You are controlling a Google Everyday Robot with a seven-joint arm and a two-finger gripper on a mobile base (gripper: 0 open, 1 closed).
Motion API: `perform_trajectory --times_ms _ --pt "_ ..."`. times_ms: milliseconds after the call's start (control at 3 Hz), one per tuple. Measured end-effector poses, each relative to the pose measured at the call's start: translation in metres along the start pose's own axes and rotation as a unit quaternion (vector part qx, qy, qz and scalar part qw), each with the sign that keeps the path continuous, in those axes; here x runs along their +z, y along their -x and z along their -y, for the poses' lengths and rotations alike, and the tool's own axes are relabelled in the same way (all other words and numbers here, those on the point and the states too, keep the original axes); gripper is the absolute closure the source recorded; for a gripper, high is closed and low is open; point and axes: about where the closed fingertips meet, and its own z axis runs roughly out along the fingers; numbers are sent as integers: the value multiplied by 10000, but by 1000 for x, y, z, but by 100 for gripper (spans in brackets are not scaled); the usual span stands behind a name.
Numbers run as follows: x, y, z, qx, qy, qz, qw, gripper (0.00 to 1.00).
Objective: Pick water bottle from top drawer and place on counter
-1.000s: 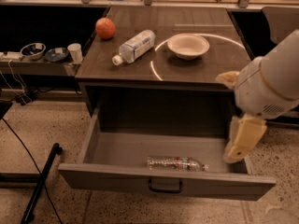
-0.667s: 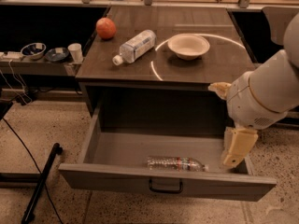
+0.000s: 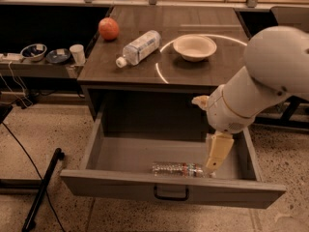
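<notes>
— Where's the bottle (image 3: 176, 168)?
— Lying on its side in the open drawer (image 3: 130, 188), near the front. My gripper (image 3: 213, 165) hangs inside the drawer, right at one end of it. Released, not clenched

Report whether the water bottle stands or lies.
Lying: the water bottle is on its side in the top drawer; the pincer hangs at one end.

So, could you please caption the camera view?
Tool in the open top drawer, at one end of the water bottle.
</notes>
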Motion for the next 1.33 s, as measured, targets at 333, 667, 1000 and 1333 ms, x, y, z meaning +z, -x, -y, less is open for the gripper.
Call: perform_trajectory --times_ms 333,667,1000,1333 --pt "67 5 10 -88 514 68 9986 0" --pt "118 -6 14 -17 895 -34 9960 15" --pt "133 -14 19 15 1002 -133 9949 22" --pt "149 -27 19 110 1123 -187 9934 40"
